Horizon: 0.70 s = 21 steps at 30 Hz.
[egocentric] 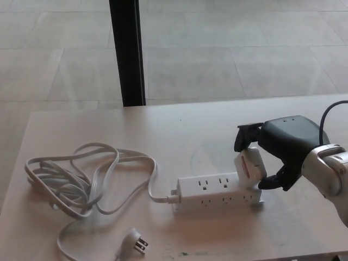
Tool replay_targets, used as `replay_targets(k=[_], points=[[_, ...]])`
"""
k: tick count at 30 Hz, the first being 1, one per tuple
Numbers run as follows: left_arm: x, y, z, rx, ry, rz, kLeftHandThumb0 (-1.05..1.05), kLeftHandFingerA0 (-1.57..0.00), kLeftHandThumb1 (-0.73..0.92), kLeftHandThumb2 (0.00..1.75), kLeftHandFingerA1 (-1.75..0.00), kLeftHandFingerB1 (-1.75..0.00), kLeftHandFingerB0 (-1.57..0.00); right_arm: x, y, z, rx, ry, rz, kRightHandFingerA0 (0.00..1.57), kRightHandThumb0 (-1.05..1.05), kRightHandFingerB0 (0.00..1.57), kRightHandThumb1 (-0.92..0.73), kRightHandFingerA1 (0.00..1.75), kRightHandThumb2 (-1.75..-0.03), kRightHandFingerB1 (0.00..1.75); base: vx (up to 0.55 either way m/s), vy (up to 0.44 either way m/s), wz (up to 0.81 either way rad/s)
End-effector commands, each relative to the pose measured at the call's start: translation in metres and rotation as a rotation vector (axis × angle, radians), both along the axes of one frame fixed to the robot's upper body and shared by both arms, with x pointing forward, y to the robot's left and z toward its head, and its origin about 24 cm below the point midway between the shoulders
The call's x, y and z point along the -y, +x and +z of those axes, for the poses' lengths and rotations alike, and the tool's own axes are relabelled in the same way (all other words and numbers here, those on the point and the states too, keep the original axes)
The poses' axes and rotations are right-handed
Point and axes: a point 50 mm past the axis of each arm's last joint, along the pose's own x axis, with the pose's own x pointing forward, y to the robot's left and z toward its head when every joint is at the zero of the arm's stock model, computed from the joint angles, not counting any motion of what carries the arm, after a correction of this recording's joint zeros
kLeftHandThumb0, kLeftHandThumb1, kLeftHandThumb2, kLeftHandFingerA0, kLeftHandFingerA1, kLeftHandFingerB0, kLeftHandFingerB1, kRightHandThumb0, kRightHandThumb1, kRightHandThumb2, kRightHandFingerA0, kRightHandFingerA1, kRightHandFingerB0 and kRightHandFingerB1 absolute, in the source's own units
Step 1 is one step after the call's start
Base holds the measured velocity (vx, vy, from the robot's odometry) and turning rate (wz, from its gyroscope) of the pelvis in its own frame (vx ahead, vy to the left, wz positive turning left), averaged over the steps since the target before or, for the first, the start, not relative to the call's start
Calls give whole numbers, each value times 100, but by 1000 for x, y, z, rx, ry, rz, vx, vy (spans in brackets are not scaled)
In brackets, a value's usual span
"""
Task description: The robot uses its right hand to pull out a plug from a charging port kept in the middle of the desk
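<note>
On the right half of the desk point(81, 122), in the head view, a white power strip point(217, 191) lies flat with its long side running left to right, its outlets facing up and toward the camera. At its right end stands a white plug adapter point(249, 167) with a reddish label on its side, tilted a little to the left, its lower end at the strip's top face; whether its prongs are in the socket cannot be seen. The right hand point(277, 149) comes in from the right edge and is closed around this adapter: the black fingers point(246, 136) curl over its top and far side, and the thumb point(276, 179) presses in from the near right side, just above the strip's end. A silver-grey forearm point(331, 173) follows behind the hand, with a dark cable arching above it.

From the strip's left end a white cord point(87, 179) runs out and piles in loose loops across the left part of the desk, ending in a white wall plug point(136, 242) lying near the front edge, well apart from the hand. Beyond the desk are a tiled floor and a black post point(128, 51). The left hand does not show.
</note>
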Motion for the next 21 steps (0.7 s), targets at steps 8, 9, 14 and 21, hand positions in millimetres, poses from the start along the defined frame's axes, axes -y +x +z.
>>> replay_targets(k=[8, 9, 14, 21], points=[[-3, -4, 3, 24, 0, 17, -95, -71, 80, 94, -56, -46, -47, 22, 11, 35, 105, 64, -103, 88, -23, 87, -49, 173, -76, 94, 0, 0, 0], [-3, -4, 3, 23, 0, 15, -91, -72, 92, 85, -53, -41, -46, 24, 12, 38, 118, 68, -101, 88, -21, 83, -48, 175, -83, 123, 0, 0, 0], [-5, -5, 4, 31, 5, 19, -90, -78, 92, 82, -56, -41, -47, 32, 16, 56, 147, 109, -134, 86, -20, 83, -45, 175, -83, 130, 0, 0, 0], [-5, -8, 4, 23, 11, 14, -97, -74, 81, 94, -57, -46, -47, 56, 15, 71, 187, 158, -165, 92, -18, 78, -37, 175, -109, 170, 0, 0, 0]])
